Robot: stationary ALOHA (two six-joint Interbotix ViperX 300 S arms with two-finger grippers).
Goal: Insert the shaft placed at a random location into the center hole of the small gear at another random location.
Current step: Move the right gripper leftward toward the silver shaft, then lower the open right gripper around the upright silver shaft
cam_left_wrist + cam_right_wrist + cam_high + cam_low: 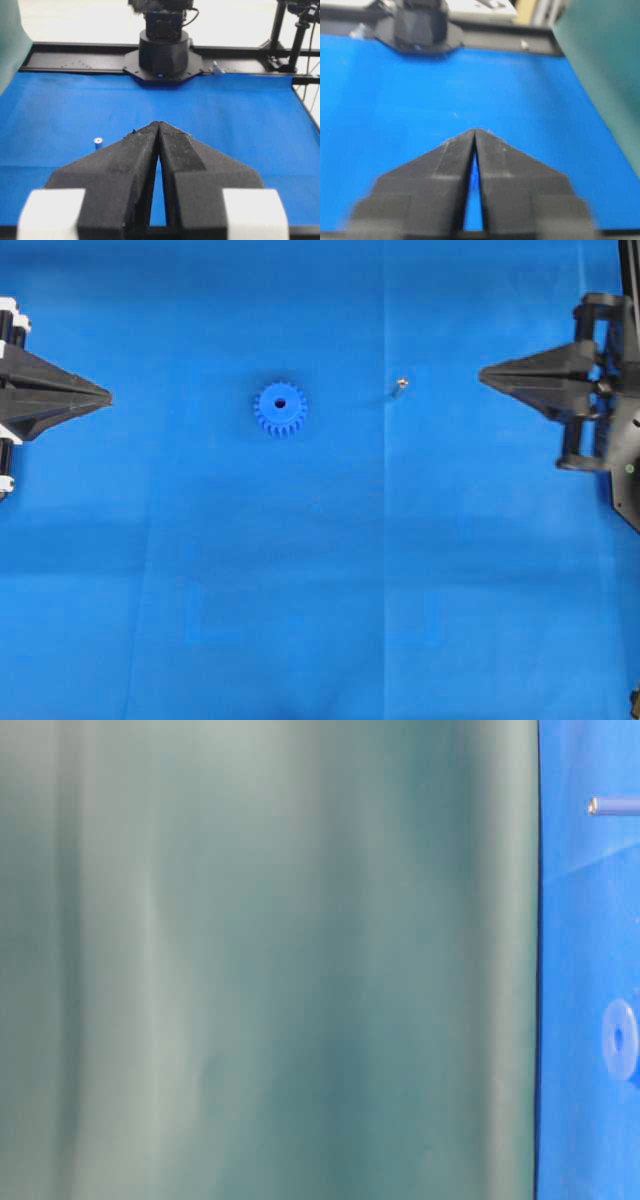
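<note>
The small gear (280, 408) lies flat on the blue mat, left of centre, its center hole (280, 402) dark and facing up. The shaft (399, 386) rests on the mat to the gear's right, apart from it. At the left edge my left gripper (108, 397) is shut and empty, well short of the gear. My right gripper (482, 373) is also shut and empty, a little right of the shaft. In the left wrist view the shaft (98, 141) shows left of the shut fingertips (159, 122), and the gear is hidden. The right wrist view shows the shut fingertips (474, 131) over mat.
A green backdrop (270, 960) fills most of the table-level view, with the shaft (603, 806) and gear (620, 1038) at its right edge. The right arm's base (162, 50) and a black frame stand at the mat's far end.
</note>
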